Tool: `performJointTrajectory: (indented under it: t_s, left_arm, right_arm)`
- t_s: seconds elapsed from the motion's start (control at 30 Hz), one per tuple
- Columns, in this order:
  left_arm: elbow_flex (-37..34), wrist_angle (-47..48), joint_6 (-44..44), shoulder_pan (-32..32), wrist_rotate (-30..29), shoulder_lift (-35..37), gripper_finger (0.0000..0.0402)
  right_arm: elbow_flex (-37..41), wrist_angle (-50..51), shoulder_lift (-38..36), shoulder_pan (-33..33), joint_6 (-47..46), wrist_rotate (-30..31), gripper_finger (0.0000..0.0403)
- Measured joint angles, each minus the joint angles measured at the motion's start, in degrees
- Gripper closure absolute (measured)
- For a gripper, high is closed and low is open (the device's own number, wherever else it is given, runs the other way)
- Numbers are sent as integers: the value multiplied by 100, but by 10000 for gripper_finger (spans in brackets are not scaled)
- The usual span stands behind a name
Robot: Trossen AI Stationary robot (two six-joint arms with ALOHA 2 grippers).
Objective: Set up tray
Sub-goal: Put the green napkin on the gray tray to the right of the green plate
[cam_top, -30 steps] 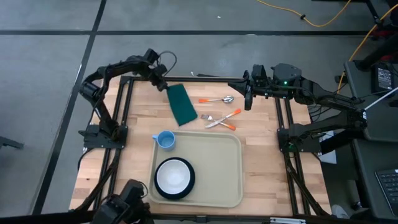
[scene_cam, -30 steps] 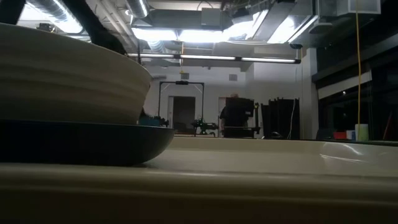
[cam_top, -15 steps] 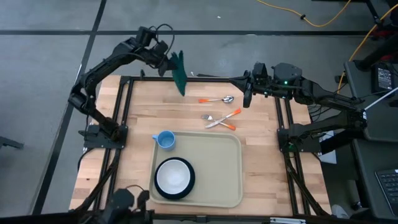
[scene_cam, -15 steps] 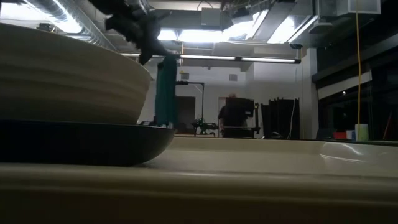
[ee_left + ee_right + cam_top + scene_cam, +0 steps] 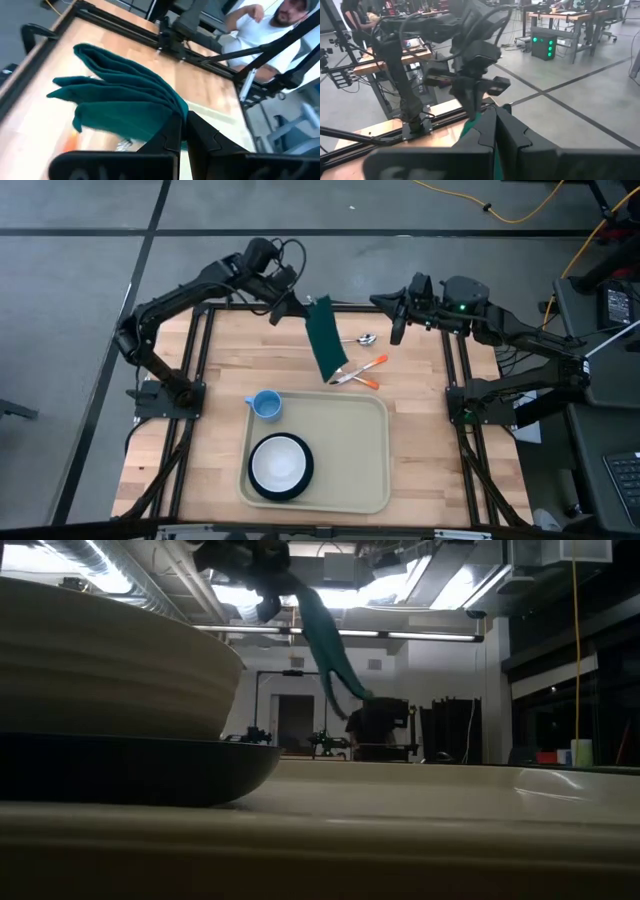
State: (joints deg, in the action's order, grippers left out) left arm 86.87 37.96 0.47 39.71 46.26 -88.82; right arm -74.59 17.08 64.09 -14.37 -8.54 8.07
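Filling the table's near half, the tray (image 5: 345, 450) lies flat, carrying a bowl (image 5: 280, 466) on a dark plate, with a blue cup (image 5: 266, 405) at its far left corner. Above the far edge, the left gripper (image 5: 300, 307) is clamped on the dark green napkin (image 5: 326, 340), which hangs over the cutlery (image 5: 357, 372). The right gripper (image 5: 396, 320) hovers nearby, its 2 fingers pressed together, holding nothing.

Spoon (image 5: 361, 338) and fork (image 5: 345, 376) partly behind the hanging napkin (image 5: 325, 340).
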Motion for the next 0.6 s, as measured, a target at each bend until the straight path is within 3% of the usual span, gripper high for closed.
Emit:
performJointTrajectory:
  t_s: [0.4, 0.6]
  left_arm:
    - [0, -955, -835, -932, 260, -59, 400]
    - [-2, -1435, -1364, -1522, 567, -568, 400]
  right_arm:
    - [0, -13, -2, -15, 118, -4, 393]
    - [0, -19, -1, -15, 143, -15, 393]
